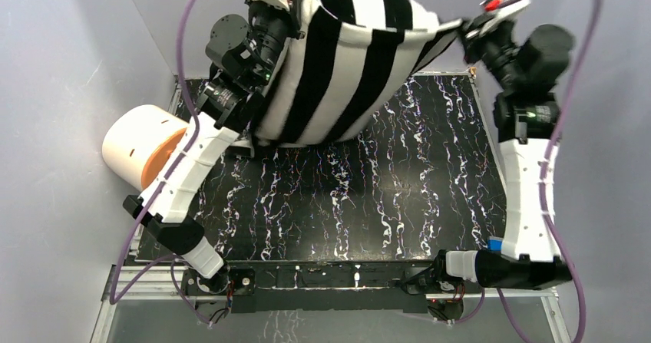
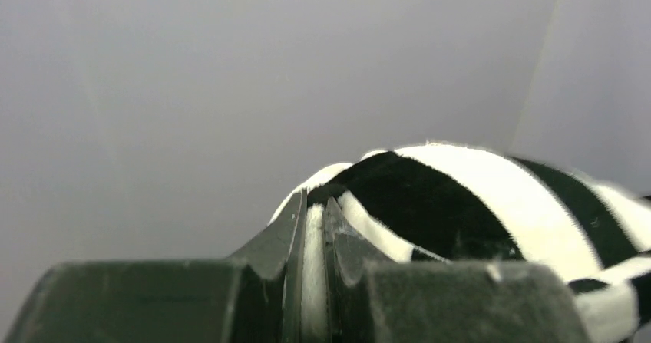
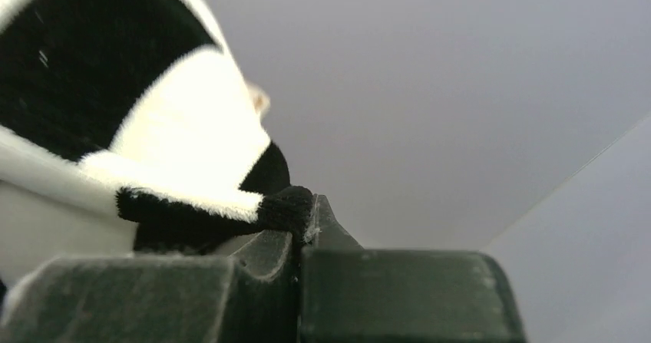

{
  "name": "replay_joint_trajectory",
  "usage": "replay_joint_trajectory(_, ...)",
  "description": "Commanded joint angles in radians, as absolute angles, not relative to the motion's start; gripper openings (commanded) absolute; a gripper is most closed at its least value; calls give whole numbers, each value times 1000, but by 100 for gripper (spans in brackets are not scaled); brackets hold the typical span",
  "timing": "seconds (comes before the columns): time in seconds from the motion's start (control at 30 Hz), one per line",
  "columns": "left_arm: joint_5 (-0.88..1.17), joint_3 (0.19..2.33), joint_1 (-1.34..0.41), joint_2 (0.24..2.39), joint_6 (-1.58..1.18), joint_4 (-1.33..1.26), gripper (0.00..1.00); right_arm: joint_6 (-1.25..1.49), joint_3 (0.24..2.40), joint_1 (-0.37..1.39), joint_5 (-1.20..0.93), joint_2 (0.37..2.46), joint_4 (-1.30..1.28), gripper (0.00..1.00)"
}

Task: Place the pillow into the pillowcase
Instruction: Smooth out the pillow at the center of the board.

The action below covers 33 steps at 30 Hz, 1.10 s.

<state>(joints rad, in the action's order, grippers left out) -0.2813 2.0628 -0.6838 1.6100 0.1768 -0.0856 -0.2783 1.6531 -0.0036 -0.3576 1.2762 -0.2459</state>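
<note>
The black-and-white striped pillowcase (image 1: pixel 353 67) hangs bulging above the back of the table, stretched between both grippers. My left gripper (image 1: pixel 295 1) is shut on its upper left hem; in the left wrist view a white strip of fabric is pinched between the fingers (image 2: pixel 313 205), and the pillowcase (image 2: pixel 460 205) swells beyond them. My right gripper (image 1: pixel 464 27) is shut on the upper right corner, where a black tuft of the pillowcase (image 3: pixel 176 143) is clamped at the fingertips (image 3: pixel 303 205). The pillow is hidden, apart from a smooth white surface (image 3: pixel 46 205) under the hem.
A cream cylinder with an orange face (image 1: pixel 142 147) lies off the table's left edge beside the left arm. The black white-veined tabletop (image 1: pixel 345 205) spreads below the hanging fabric. Grey walls close in at the back and on both sides, and purple cables loop over both arms.
</note>
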Motion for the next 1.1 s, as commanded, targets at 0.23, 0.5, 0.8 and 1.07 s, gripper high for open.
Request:
replay_joint_trajectory(0.23, -532, 2444, -643, 1686, 66, -46, 0, 245, 1909, -25, -572, 1143, 111, 0)
replay_joint_trajectory(0.5, -68, 1861, -801, 1296, -477, -209, 0, -10, 2595, -34, -333, 1632, -133, 0)
replay_joint_trajectory(0.8, -529, 2780, -658, 1862, 47, 7, 0, 581, 1816, -33, -679, 1117, 470, 0)
replay_joint_trajectory(1.07, -17, 1976, -671, 1328, -572, -138, 0, 215, 2409, -41, -447, 1503, 111, 0)
